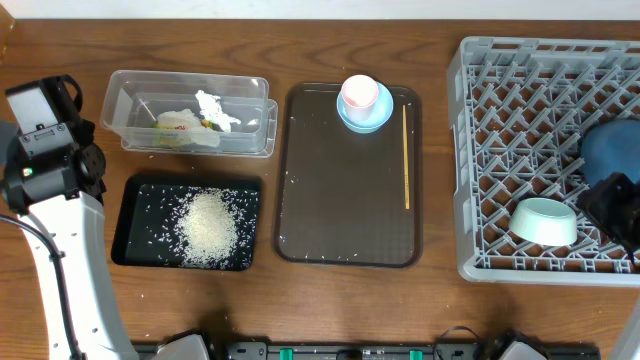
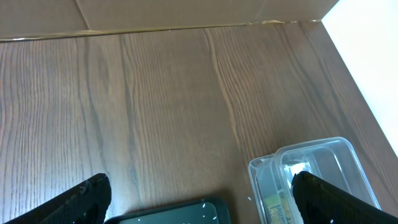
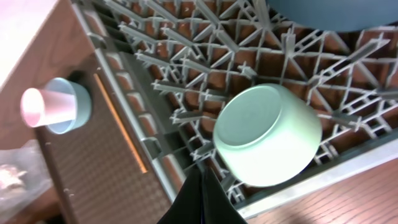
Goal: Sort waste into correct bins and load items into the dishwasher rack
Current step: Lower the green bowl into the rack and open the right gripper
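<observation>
Right jaws, pinched closed on nothing, hang over the rack, with the right arm (image 1: 615, 205) reaching in over its right side. The mint bowl (image 3: 267, 134), smooth and pale green, lies tilted among the pegs just beside them. The blue plate (image 1: 612, 150) sits behind it. The left arm (image 1: 50, 150) is at the bench's (image 1: 440, 300) left edge, its jaws wide open over bare wood near the tub (image 2: 311, 168).
</observation>
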Motion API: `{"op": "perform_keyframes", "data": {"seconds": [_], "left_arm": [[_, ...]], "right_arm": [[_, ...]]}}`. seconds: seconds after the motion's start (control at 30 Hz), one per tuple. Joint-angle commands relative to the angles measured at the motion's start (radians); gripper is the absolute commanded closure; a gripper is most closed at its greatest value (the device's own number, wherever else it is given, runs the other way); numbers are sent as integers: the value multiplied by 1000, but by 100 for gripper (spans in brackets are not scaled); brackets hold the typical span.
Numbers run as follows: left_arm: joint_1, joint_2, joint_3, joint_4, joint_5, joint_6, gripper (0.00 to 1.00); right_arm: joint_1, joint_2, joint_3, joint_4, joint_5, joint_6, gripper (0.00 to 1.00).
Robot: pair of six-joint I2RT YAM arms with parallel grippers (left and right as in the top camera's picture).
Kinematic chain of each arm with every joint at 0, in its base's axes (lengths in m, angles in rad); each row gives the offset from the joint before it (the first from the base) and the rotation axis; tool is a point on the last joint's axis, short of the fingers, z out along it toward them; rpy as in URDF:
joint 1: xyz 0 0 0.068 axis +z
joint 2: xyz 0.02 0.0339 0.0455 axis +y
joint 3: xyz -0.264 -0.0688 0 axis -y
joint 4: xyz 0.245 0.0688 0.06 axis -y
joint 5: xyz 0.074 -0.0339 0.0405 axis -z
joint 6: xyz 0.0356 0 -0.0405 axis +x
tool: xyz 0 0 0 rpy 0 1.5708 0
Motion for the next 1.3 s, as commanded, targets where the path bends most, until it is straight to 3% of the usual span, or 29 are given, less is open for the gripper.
{"op": "perform_keyframes", "data": {"seconds": [0.0,0.3,0.53,0.8,1.27], "left_arm": [[5,2,3,-3,-2,-4,5],[5,2,3,-3,-2,-4,5],[5,2,3,-3,-2,-4,5],[5,2,3,-3,-2,-5,5],[5,2,3,-3,-2,-4,5]], "right_arm": [[40,29,-28,29,106,52,99],[116,163,-86,145,110,95,99],[156,259,-86,171,231,148,99],[181,331,-86,153,236,148,99],[181,285,-80,26,293,149,99]]}}
